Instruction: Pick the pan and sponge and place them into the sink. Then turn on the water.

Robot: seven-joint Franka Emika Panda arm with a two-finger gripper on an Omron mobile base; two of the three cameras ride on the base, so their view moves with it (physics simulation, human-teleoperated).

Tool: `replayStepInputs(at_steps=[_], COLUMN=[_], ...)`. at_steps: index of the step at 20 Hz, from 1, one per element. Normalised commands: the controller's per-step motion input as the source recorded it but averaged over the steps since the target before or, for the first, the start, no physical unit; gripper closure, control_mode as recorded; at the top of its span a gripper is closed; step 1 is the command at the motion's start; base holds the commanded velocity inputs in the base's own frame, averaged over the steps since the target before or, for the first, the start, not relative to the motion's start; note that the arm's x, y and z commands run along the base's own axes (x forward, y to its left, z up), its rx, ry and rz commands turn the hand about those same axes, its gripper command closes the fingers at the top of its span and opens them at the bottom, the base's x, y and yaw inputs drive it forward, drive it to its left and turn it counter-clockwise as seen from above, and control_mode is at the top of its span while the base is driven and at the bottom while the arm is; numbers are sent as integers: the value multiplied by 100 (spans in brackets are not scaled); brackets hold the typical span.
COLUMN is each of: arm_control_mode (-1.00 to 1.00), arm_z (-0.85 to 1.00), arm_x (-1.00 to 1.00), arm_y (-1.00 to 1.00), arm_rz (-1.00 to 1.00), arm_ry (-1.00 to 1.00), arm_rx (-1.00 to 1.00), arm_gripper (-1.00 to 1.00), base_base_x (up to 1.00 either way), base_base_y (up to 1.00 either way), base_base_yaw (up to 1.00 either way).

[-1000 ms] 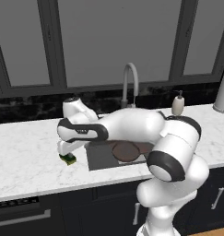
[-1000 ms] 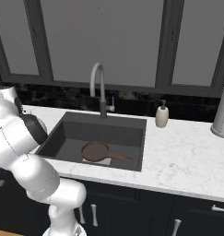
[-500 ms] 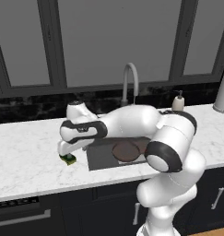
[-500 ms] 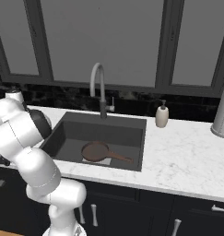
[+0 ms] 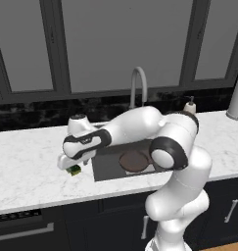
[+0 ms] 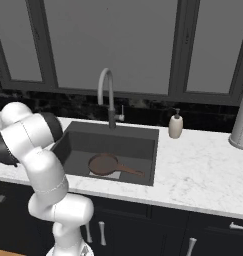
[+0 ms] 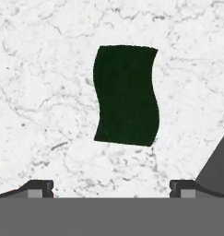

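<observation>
The pincer (image 7: pixel 111 188) hangs above the desk beside the sponge (image 7: pixel 126 95), its tips spread wide at the bottom corners of the hand view, with nothing between them. The sponge lies green side up on the white marble desk (image 7: pixel 39 92), just left of the sink (image 5: pixel 108 164). To take it well, I judge the hand should first move over the sponge, then drop straight down, keep the sponge centred between the tips, and close across its narrower span. The pan (image 6: pixel 105 164) already lies in the basin, handle toward the right. The hand view shows the sponge's wavy outline and its alignment; the left base view shows its yellow body under the wrist. Farther back, the right base view shows the faucet (image 6: pixel 107 95), dry, and a soap bottle (image 6: pixel 175 124).
</observation>
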Motion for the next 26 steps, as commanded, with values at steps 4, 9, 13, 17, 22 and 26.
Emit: replayStepInputs(at_steps=[4,9,13,17,22,26], arm_control_mode=[-100,-100,-100,-100,-100,-100], arm_z=[-24,-27,-27,-35,-39,-35], arm_x=[26,35,29,16,1,3], arm_y=[20,11,7,20,24,21], arm_rz=[-5,-7,-7,-5,-2,-4], arm_ry=[0,0,0,0,0,0], arm_rx=[0,-1,-1,-2,0,0], arm_gripper=[-100,-100,-100,-100,-100,100], base_base_x=[0,0,0,0,0,0], base_base_y=[0,0,0,0,0,0], base_base_yaw=[0,0,0,0,0,0])
